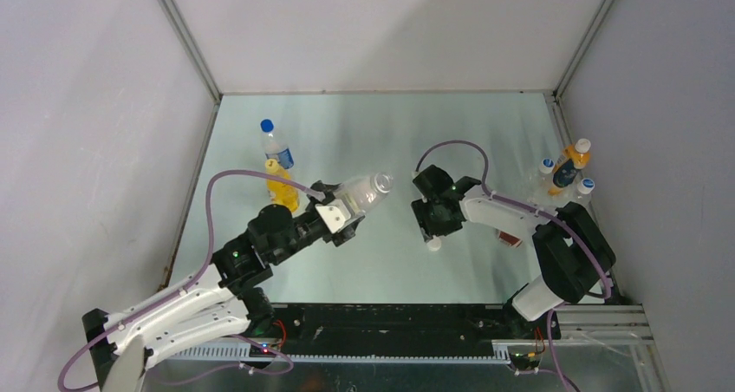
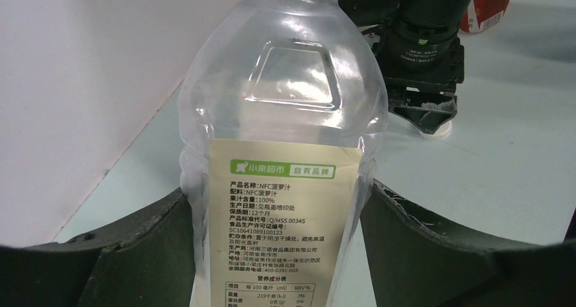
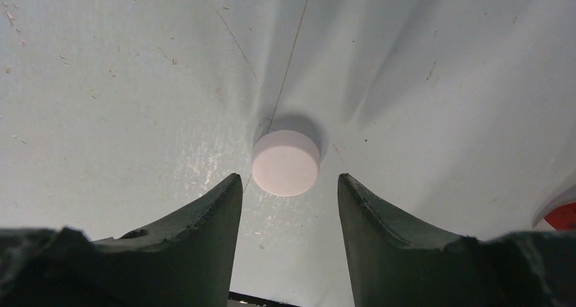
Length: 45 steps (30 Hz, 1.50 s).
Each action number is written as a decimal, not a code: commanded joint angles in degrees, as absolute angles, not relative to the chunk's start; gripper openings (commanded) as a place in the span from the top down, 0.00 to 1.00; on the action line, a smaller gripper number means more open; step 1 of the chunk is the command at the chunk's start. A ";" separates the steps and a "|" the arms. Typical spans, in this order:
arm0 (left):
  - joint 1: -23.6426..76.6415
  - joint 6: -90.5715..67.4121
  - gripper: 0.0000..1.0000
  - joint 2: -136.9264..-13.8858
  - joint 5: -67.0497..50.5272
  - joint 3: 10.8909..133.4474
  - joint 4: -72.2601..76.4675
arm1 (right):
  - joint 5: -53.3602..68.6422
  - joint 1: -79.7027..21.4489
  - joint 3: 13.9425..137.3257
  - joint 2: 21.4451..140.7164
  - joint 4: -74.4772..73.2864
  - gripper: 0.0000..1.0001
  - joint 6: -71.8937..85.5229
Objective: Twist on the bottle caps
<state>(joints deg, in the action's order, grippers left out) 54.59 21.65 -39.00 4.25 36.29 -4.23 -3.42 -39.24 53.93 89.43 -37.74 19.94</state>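
On the left, my left gripper (image 1: 341, 217) is clamped round the waist of the wide clear colourless plastic bottle (image 2: 285, 103), holding it tilted with its neck towards the other arm. That thin wall looks slick and squashy, so I reckon it could twist or slide in the fingers once torque comes on. Over on the right, my right gripper (image 1: 431, 229) hangs jaws apart over the small round white plastic screw cap (image 3: 285, 163) lying flat on the pale green table (image 1: 390, 123); close off-centre and that low cap may squirt out, or get pinched crooked and cross-thread.
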 commanded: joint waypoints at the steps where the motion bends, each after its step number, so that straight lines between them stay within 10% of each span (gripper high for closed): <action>1: 54.40 23.79 0.98 -38.98 1.73 35.69 -3.71 | -2.59 -39.20 54.07 90.83 -37.67 0.45 20.93; 14: 54.40 25.03 0.99 -40.40 0.44 36.21 -5.18 | -1.51 -39.31 53.95 95.13 -36.02 0.49 21.72; 22: 54.40 26.29 1.00 -42.02 -0.64 35.78 -5.26 | -0.87 -39.18 53.79 93.34 -36.30 0.75 20.50; 26: 53.29 28.38 1.00 -43.11 -2.08 34.81 -5.15 | 5.51 -38.08 53.77 86.82 -36.85 0.91 18.65; 45: 51.07 30.01 1.00 -50.76 -18.83 40.15 -3.37 | 29.95 -32.27 65.65 53.30 -49.57 1.00 -11.35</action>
<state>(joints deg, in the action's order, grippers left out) 51.35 30.02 -49.56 -12.60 37.01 -7.73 20.27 -32.38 62.85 56.18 -45.95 -0.71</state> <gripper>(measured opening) 0.777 0.434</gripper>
